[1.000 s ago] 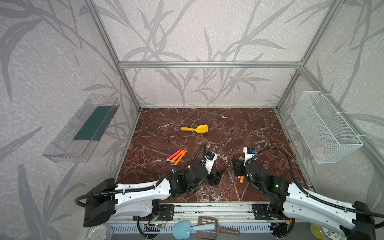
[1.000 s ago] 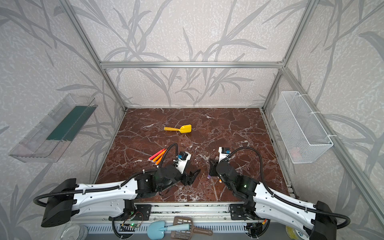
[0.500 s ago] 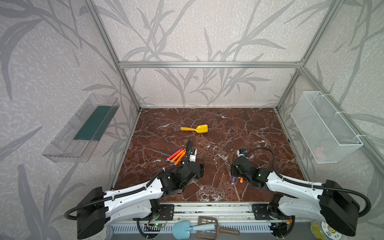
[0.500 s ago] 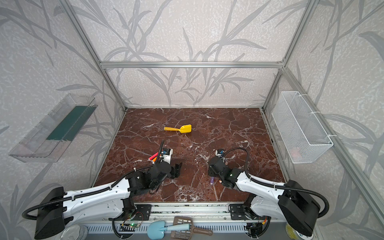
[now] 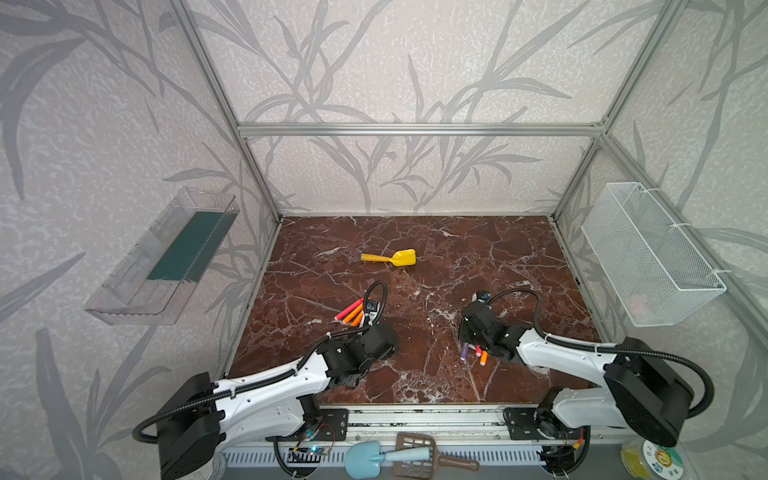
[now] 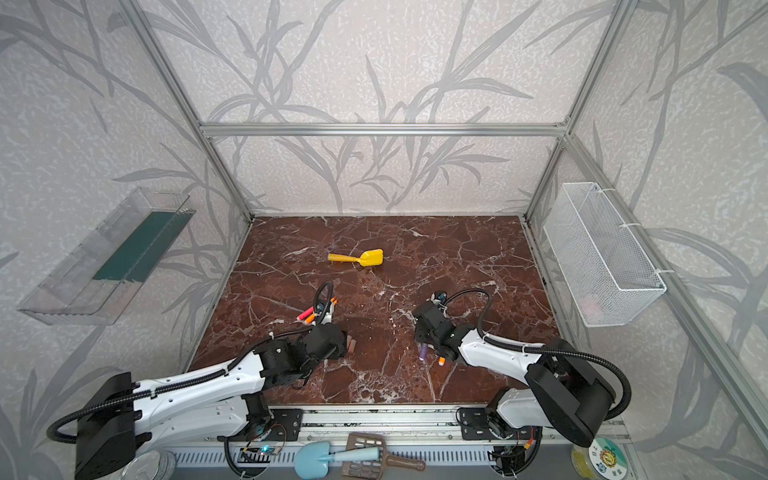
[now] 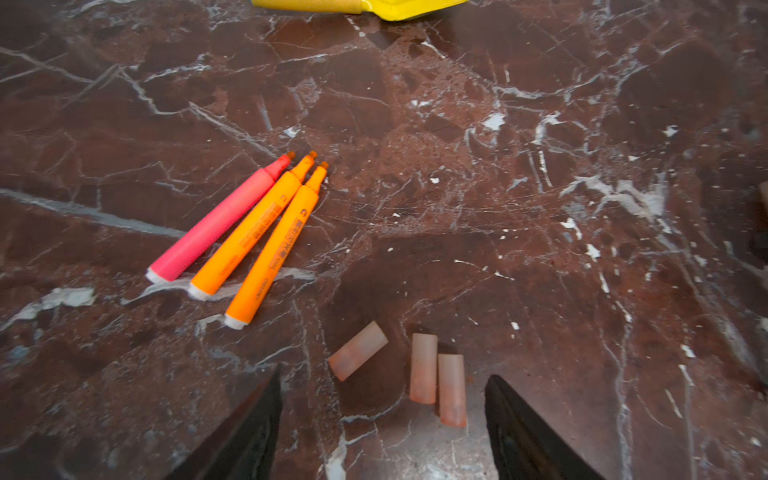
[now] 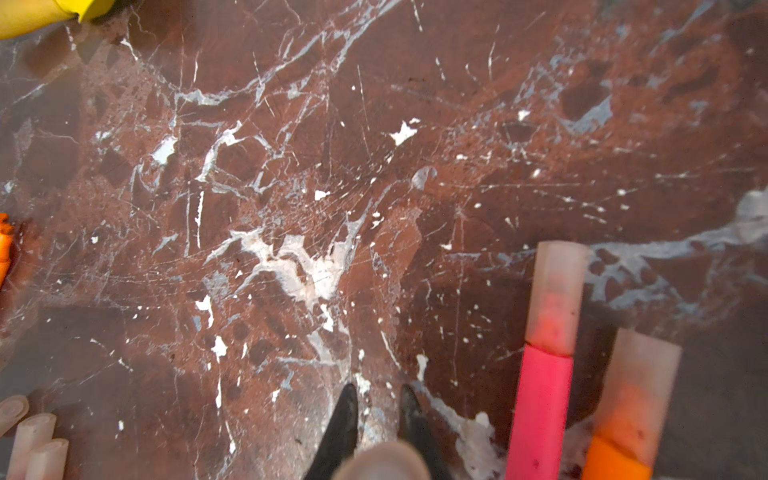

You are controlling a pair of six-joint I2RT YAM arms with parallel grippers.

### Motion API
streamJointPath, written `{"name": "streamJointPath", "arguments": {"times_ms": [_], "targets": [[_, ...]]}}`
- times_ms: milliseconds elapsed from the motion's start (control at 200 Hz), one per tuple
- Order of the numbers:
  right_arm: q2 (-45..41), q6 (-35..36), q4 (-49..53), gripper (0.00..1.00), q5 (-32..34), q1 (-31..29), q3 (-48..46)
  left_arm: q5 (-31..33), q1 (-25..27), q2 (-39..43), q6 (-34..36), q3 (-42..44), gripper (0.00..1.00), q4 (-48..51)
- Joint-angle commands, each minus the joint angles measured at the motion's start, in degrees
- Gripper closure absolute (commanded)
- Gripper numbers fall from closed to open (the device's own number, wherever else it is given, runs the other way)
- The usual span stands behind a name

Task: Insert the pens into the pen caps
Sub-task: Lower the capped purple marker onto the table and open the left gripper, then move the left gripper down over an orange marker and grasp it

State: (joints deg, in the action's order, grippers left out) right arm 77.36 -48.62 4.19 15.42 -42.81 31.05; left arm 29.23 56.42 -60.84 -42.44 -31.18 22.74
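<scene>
The left gripper (image 7: 382,415) is open wide and holds nothing; its black fingers (image 7: 249,432) show at the bottom of the left wrist view. Three loose caps (image 7: 424,368) lie on the brown table (image 7: 540,166) between the tips. A pink pen (image 7: 216,224) and two orange pens (image 7: 253,232) lie side by side at middle left, bare. The right gripper (image 8: 377,390) is pinched shut at bottom middle of the right wrist view. A blurry cap end (image 8: 380,461) sits by it; I cannot tell if it is held. Two capped pens (image 8: 544,395) lie at lower right.
</scene>
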Motion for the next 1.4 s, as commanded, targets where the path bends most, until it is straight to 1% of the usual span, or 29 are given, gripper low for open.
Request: {"name": "streamJointPath", "arguments": {"times_ms": [0, 150, 280, 365, 455, 600, 700, 895, 945, 1090, 1220, 1394], "targets": [[2.1, 2.1, 6.7, 0.85, 4.3, 0.8, 0.8, 6.2, -0.7, -2.5, -4.4, -2.7, 0.22, 7.3], [3.9, 3.5, 7.3, 0.78, 4.3, 1.3, 1.8, 3.3, -4.2, -7.2, -4.4, -3.5, 0.23, 6.6], [4.8, 3.0, 8.1, 0.76, 4.1, 1.6, 2.3, 0.7, -8.3, -10.2, -3.1, -4.1, 0.26, 5.1], [4.9, 3.0, 7.5, 0.75, 3.7, 1.6, 2.0, -0.3, -9.9, -11.6, -1.5, -4.2, 0.27, 3.3], [4.8, 2.9, 8.3, 0.74, 4.2, 1.6, 2.3, -1.1, -11.3, -12.7, -0.6, -5.1, 0.29, 3.1], [3.6, 3.2, 9.1, 0.68, 4.7, 1.6, 2.3, -2.9, -13.4, -13.4, 1.2, -5.4, 0.29, 1.3], [1.9, 3.5, 10.4, 0.65, 5.0, 1.6, 2.7, -3.9, -14.8, -14.6, 1.8, -5.7, 0.30, 0.9], [-2.7, 4.5, 12.6, 0.60, 5.0, 1.6, 3.5, -5.6, -16.5, -16.7, 2.8, -6.3, 0.33, 0.1], [-4.1, 4.6, 13.4, 0.58, 5.4, 1.6, 3.7, -4.6, -16.8, -17.3, 1.2, -6.7, 0.35, 0.9], [-7.9, 5.0, 14.7, 0.53, 5.6, 1.6, 3.6, -4.3, -17.1, -19.1, 1.4, -7.6, 0.36, 1.5], [-11.3, 5.4, 15.4, 0.52, 4.5, 1.6, 3.0, -5.6, -17.4, -20.5, 1.8, -7.8, 0.36, 0.4], [-16.2, 5.9, 15.3, 0.51, 3.2, 1.5, 1.4, -5.7, -18.5, -22.3, 1.8, -8.3, 0.36, 0.4]]}}
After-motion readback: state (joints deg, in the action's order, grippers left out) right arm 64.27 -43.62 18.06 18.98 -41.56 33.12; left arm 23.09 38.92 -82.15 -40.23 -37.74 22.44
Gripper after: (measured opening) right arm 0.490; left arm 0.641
